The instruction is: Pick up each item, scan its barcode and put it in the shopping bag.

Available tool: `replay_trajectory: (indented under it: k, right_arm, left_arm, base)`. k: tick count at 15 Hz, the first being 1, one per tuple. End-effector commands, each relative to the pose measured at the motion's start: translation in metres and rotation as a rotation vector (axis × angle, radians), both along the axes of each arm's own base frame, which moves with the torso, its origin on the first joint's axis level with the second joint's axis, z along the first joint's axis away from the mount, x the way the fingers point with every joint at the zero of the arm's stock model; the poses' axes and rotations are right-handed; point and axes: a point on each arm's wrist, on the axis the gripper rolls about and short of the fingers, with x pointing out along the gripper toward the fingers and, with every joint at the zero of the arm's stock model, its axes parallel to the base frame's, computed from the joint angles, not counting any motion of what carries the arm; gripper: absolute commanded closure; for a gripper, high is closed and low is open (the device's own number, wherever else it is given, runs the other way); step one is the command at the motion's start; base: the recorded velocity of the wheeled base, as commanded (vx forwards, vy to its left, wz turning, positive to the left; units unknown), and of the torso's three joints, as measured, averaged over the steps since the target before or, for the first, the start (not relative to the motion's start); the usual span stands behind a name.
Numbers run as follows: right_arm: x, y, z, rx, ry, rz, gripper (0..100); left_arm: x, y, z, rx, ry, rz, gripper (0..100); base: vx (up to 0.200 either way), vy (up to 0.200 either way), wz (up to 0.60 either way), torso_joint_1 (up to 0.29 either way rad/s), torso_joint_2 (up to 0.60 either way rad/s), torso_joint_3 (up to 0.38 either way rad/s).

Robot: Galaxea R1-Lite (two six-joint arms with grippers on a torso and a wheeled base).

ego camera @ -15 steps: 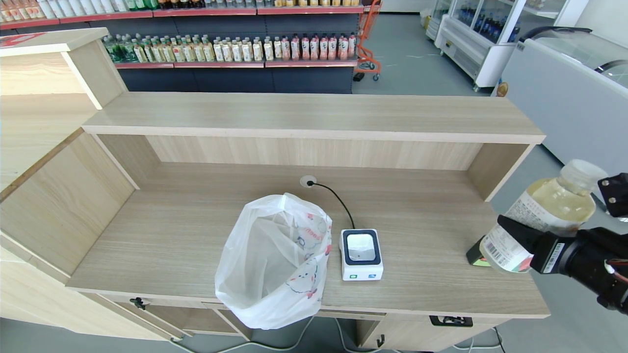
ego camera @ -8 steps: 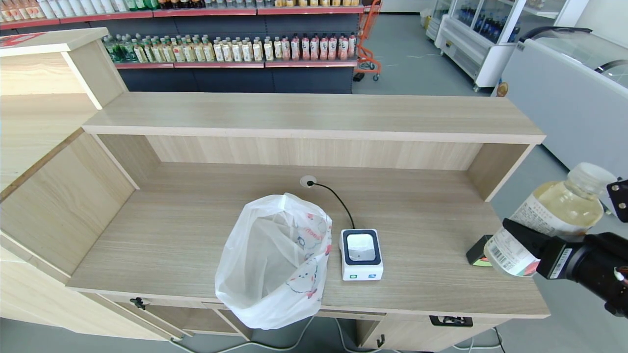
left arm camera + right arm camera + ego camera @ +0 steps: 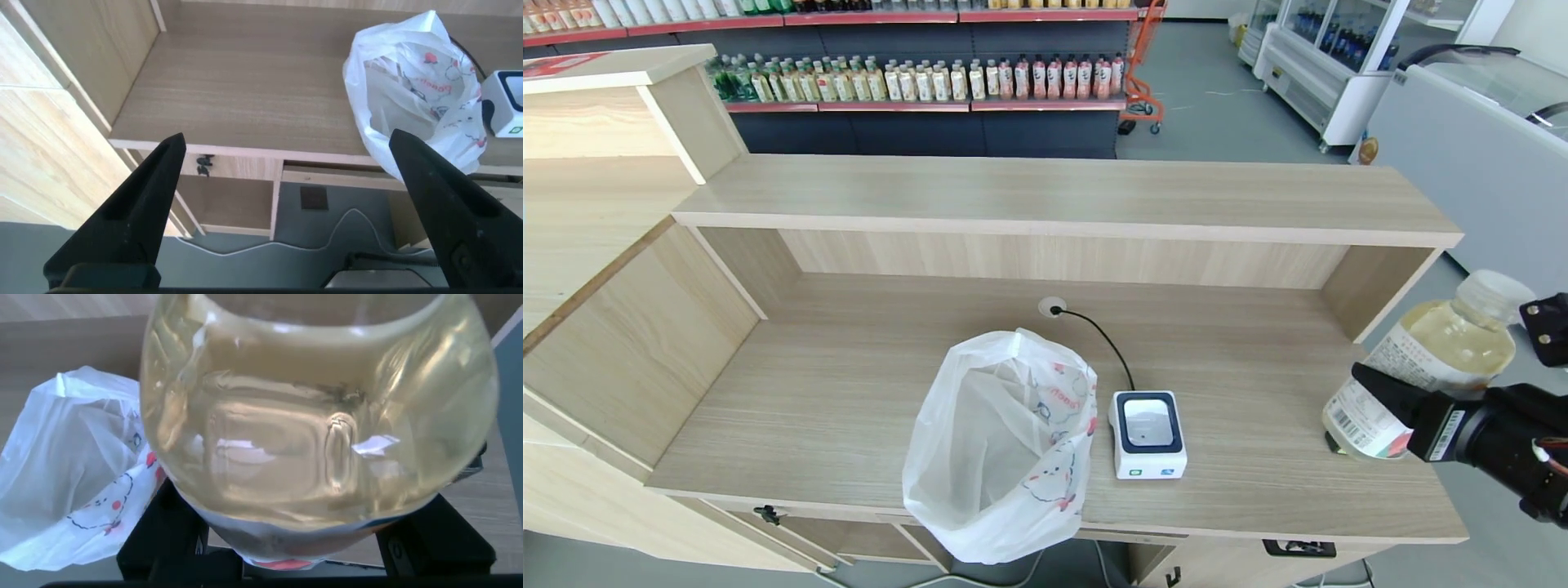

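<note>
My right gripper (image 3: 1454,371) is shut on a clear bottle (image 3: 1429,359) of pale yellow drink with a white cap and a barcode label, tilted above the counter's right end. The right wrist view looks along the bottle (image 3: 319,425), with the white shopping bag (image 3: 73,465) beyond it. The bag (image 3: 1005,449) stands open at the counter's front edge, and a white barcode scanner (image 3: 1148,433) sits just right of it. My left gripper (image 3: 286,220) hangs open below and in front of the counter, off the bag (image 3: 417,90).
A small dark item (image 3: 1333,445) lies on the wooden counter (image 3: 833,392), mostly hidden behind the bottle's base. The scanner's black cable (image 3: 1103,339) runs to a hole at the back. A raised shelf (image 3: 1054,192) and side walls enclose the counter.
The head camera has moved, so the whole picture sits further right. The bottle stays in my right gripper at the counter's right end and now covers more of the dark item.
</note>
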Motion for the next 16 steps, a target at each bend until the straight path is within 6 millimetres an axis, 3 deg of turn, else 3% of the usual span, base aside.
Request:
replay_trajectory:
  k: [1, 2, 3, 5, 11, 16]
  right_arm:
    - [0.013, 0.009, -0.001, 0.001, 0.021, 0.025, 100]
    - [0.013, 0.009, -0.001, 0.001, 0.021, 0.025, 100]
    - [0.029, 0.031, 0.006, 0.028, 0.018, 0.098, 100]
    - [0.050, 0.054, 0.001, 0.020, 0.046, 0.149, 100]
    - [0.100, 0.117, -0.048, -0.027, 0.119, 0.260, 100]
    - [0.100, 0.152, -0.085, -0.074, 0.125, 0.336, 100]
  left_arm:
    - [0.000, 0.000, 0.000, 0.000, 0.000, 0.002, 0]
    - [0.000, 0.000, 0.000, 0.000, 0.000, 0.002, 0]
    - [0.000, 0.000, 0.000, 0.000, 0.000, 0.002, 0]
    - [0.000, 0.000, 0.000, 0.000, 0.000, 0.002, 0]
    - [0.000, 0.000, 0.000, 0.000, 0.000, 0.002, 0]
    - [0.000, 0.000, 0.000, 0.000, 0.000, 0.002, 0]
  base:
    - [0.000, 0.200, 0.00, 0.012, 0.01, 0.002]
    - [0.000, 0.200, 0.00, -0.002, 0.00, 0.002]
    - [0.000, 0.200, 0.00, -0.002, 0.00, 0.002]
    - [0.000, 0.200, 0.00, 0.002, 0.00, 0.007]
    - [0.000, 0.000, 0.00, 0.000, 0.00, 0.000]
    - [0.000, 0.000, 0.00, 0.000, 0.00, 0.000]
